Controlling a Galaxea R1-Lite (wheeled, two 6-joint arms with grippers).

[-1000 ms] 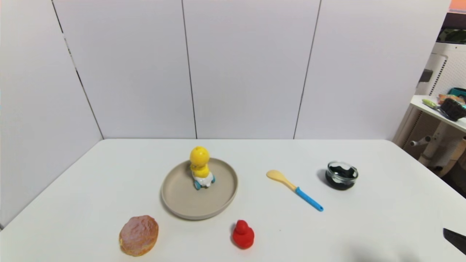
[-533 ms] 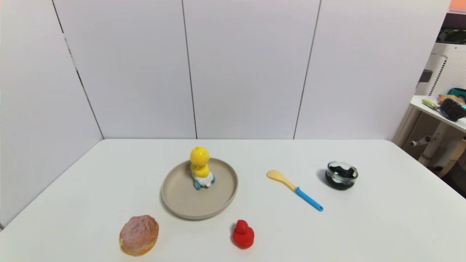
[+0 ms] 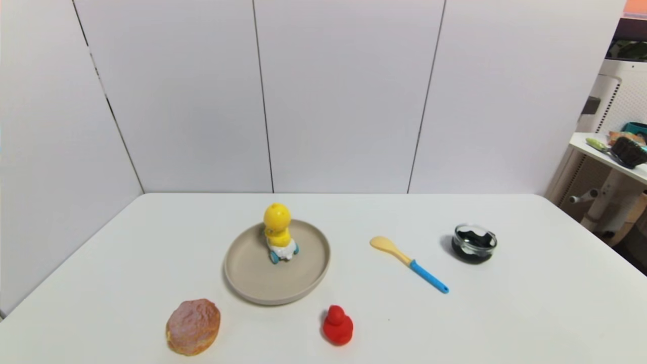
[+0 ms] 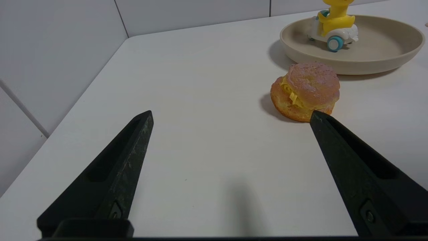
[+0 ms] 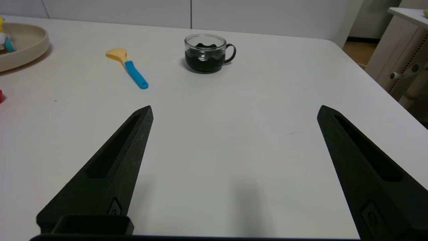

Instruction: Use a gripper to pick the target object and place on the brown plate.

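The yellow duck [image 3: 278, 232] with white base and blue wheels stands upright on the brown plate [image 3: 252, 275], towards its far side; both also show in the left wrist view, the duck [image 4: 334, 23] on the plate [image 4: 384, 57]. Neither gripper shows in the head view. My left gripper [image 4: 230, 113] is open and empty, low over the table's near left part, short of the bun. My right gripper [image 5: 234, 108] is open and empty over the near right part of the table. The plate's edge [image 5: 30, 47] shows in the right wrist view.
A pink-brown bun [image 3: 193, 326] lies near the front left, a red duck toy [image 3: 337, 326] in front of the plate. A yellow spoon with a blue handle [image 3: 409, 264] and a dark glass cup [image 3: 474, 243] lie to the right. A side shelf [image 3: 611, 156] stands far right.
The dark tip of my right gripper at the head view's lower right corner one second ago has gone out of that view. The objects on the table have not moved.
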